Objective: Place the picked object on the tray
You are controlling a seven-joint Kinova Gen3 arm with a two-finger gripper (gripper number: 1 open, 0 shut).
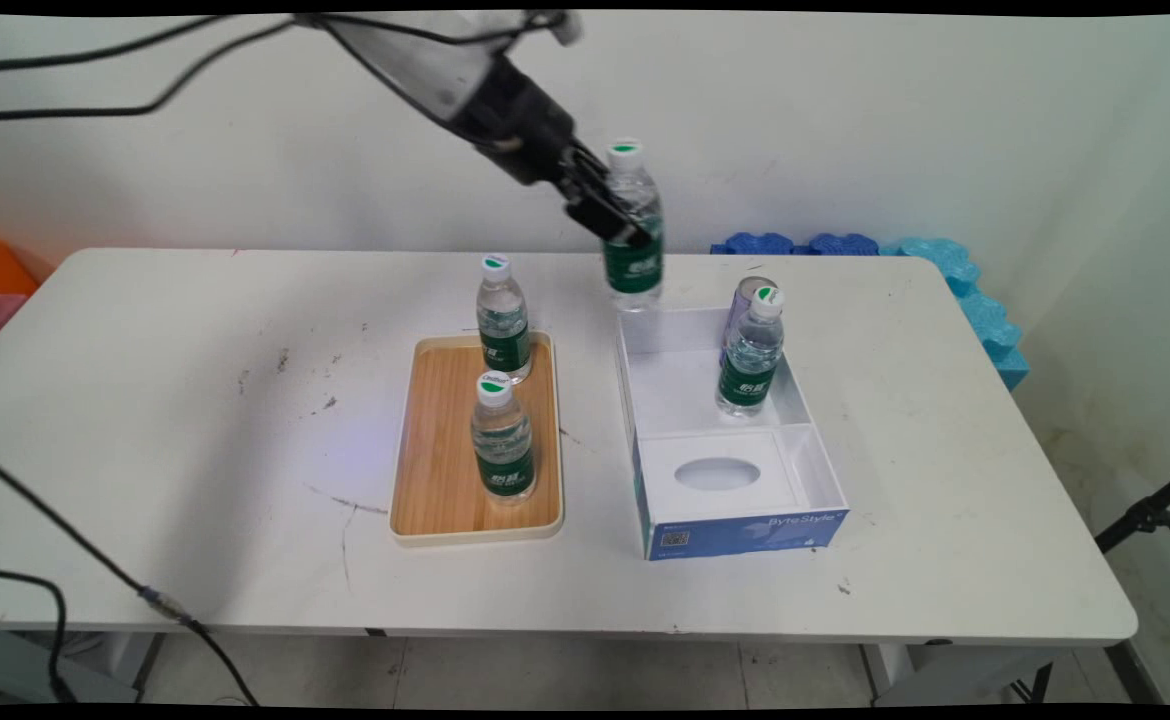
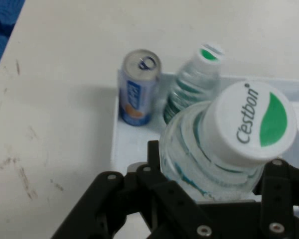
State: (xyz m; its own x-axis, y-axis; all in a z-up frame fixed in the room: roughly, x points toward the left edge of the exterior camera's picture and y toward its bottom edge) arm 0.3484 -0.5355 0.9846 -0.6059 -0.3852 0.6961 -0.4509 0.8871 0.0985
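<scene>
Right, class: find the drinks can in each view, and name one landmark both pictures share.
Main view: the drinks can stands right of centre, behind the bottle in the white box.
Hand view: the can is upper centre-left.
Shared landmark: that neighbouring bottle.

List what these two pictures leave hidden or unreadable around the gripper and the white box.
- Gripper fingertips: hidden in the hand view by the held bottle.
- Can: mostly hidden in the main view by the bottle in the box; its label is too blurred to read in the hand view.
- White box: the hand view shows only a corner, the rest hidden behind the held bottle.
</scene>
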